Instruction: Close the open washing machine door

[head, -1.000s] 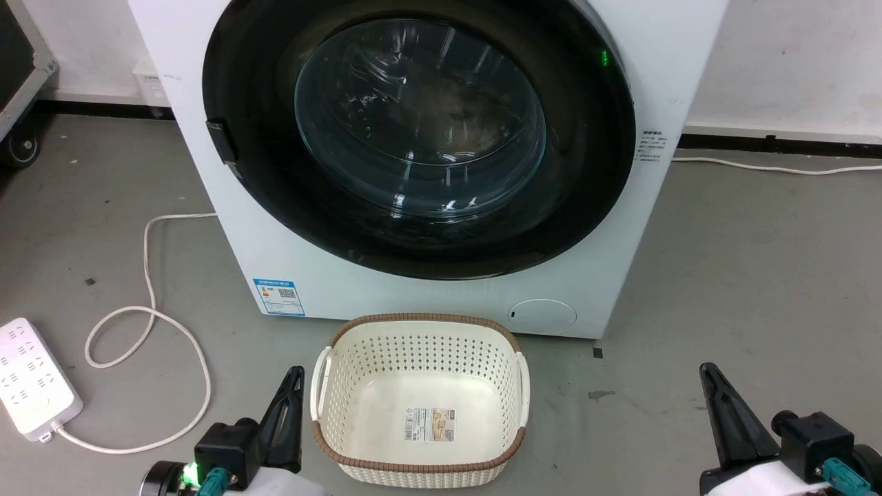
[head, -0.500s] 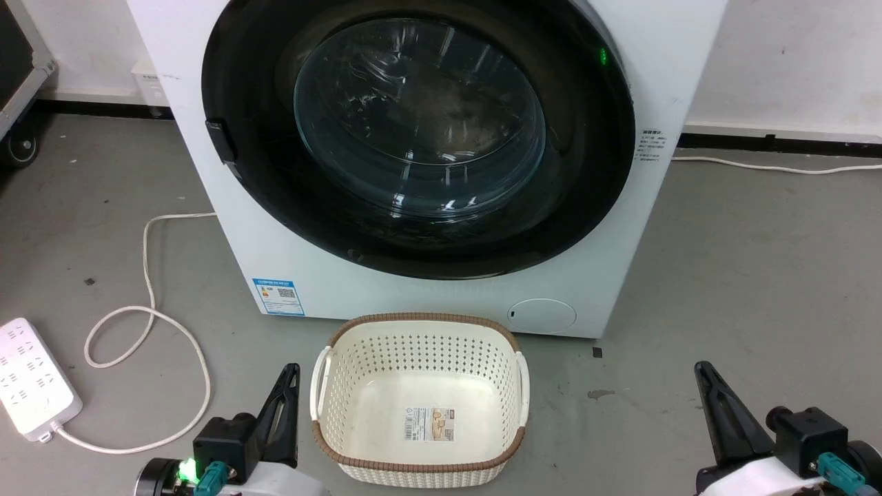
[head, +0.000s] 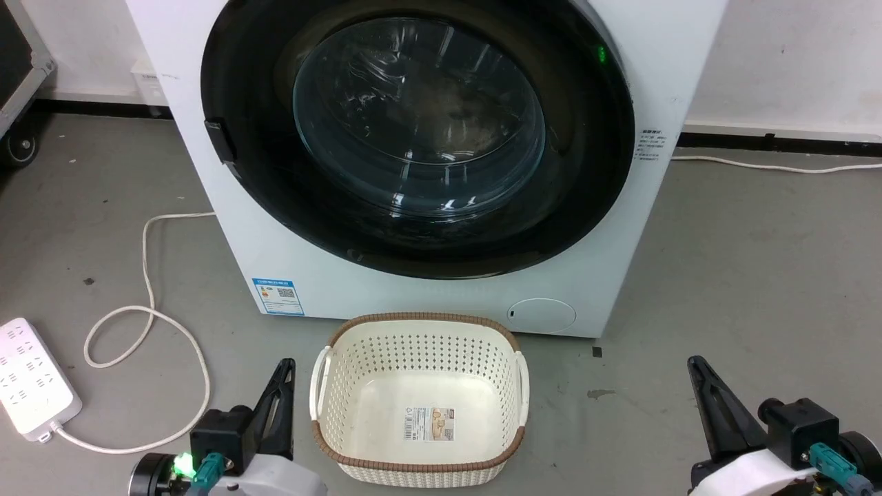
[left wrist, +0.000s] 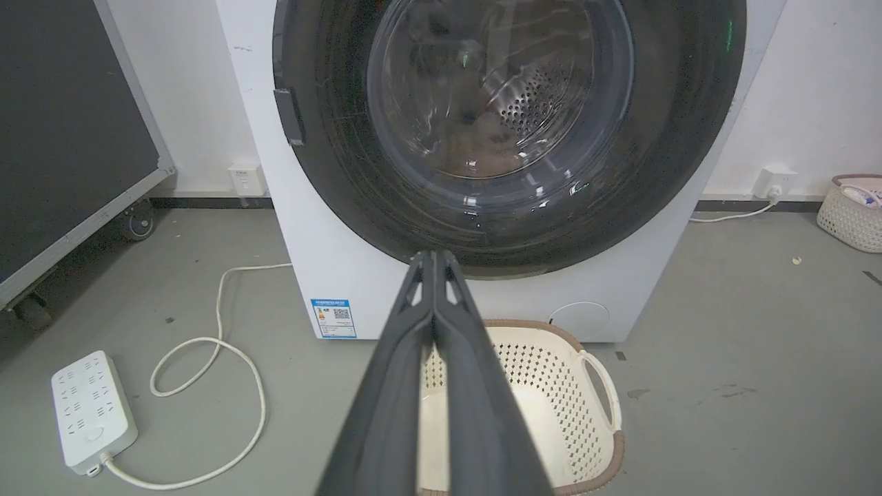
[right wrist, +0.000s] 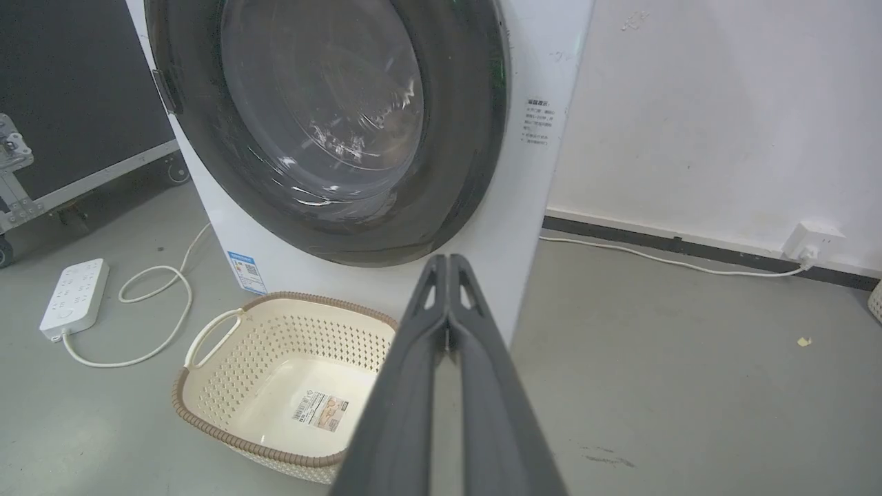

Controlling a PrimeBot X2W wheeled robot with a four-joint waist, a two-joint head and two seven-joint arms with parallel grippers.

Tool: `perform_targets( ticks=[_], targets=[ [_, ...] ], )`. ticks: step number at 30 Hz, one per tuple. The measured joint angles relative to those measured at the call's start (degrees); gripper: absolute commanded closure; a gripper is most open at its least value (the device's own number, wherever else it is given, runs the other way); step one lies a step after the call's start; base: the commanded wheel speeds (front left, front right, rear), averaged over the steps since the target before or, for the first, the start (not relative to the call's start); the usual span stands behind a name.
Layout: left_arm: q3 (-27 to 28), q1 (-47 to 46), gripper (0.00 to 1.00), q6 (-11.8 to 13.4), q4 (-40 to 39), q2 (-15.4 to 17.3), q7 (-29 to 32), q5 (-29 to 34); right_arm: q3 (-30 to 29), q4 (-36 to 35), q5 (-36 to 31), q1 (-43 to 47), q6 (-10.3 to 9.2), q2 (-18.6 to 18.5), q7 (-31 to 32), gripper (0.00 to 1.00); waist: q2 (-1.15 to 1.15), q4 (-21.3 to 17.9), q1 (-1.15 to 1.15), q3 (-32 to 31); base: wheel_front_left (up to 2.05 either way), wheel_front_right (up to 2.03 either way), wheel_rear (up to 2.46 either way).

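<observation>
Head view: the washing machine door (head: 417, 138) lies flush against the front of the washing machine (head: 413, 300) behind the cream basket (head: 422, 319), with the left gripper (head: 284, 366) and right gripper (head: 693, 365) low on either side, fingers pressed together, empty.

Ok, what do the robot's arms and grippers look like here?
The left gripper and right gripper each have two long dark fingers tapering to a point, slotted near the tips. Behind sits a black boxy mount with a teal connector, then a white forearm. A green light glows on the left.
</observation>
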Motion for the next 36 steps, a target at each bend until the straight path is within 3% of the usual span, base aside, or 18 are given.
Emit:
perform_targets(
  ticks=[36],
  targets=[
    [1.60, -0.60, 1.00, 1.71, -2.26, -0.08, 4.47, 2.11, 1.74, -2.14, -0.51, -1.12, 0.00, 0.02, 4.70, 1.00, 0.00, -0.14, -0.01, 0.15, 0.00, 0.00, 0.00]
  ],
)
